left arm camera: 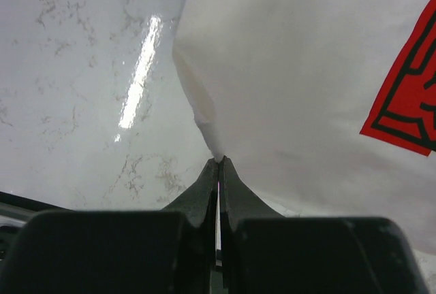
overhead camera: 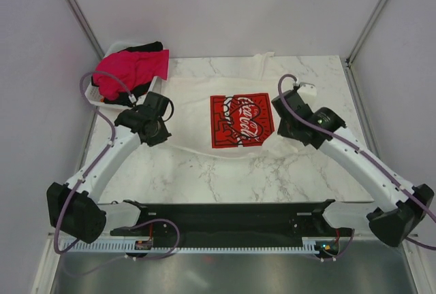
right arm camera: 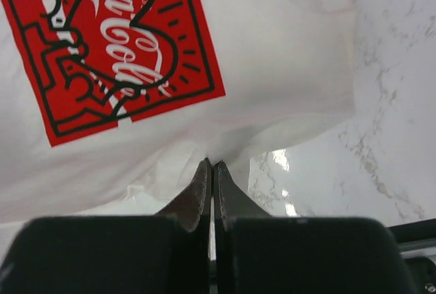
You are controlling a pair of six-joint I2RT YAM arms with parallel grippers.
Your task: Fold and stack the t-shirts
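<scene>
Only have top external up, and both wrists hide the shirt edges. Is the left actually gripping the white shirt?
Observer: Yes. In the left wrist view, the left gripper is shut on a bunched edge of the white t-shirt.
Operator: And the right?
Observer: In the right wrist view, the right gripper is shut on the shirt's edge too, with the red logo print just beyond the pinch.
Operator: Is the cloth flat at the left pinch?
Observer: No. It gathers into a ridge running to the pinch, with the bare marble table beside it.
</scene>
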